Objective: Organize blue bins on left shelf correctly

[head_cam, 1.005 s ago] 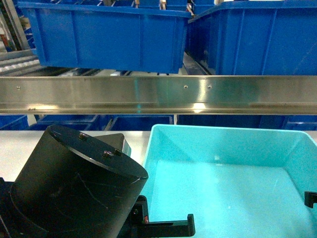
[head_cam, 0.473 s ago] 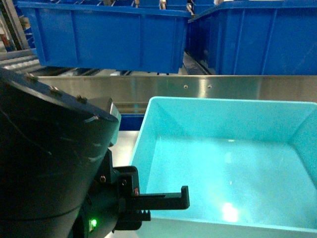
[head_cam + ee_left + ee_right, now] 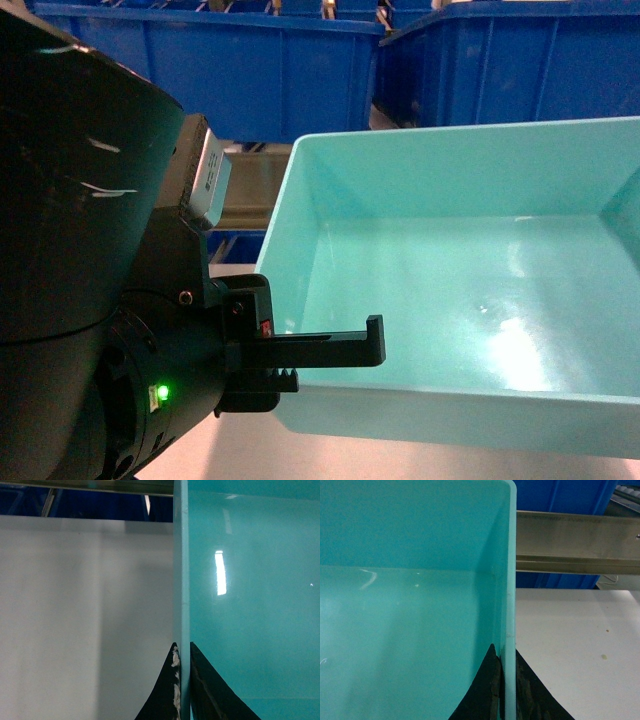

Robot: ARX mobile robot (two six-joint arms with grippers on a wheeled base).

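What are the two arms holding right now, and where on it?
The glossy turquoise plastic tub: left end effector pinches its left wall rim, right end effector its right wall rim.

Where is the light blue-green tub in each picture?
Head: the turquoise tub fills the middle and right, with the left gripper clamped on its left wall.
Left wrist: the tub fills the right half, its wall pinched between the fingers.
Right wrist: the tub fills the left side, its right wall pinched by the right gripper.
Shared landmark: the steel shelf rail behind the tub, also in the head view.
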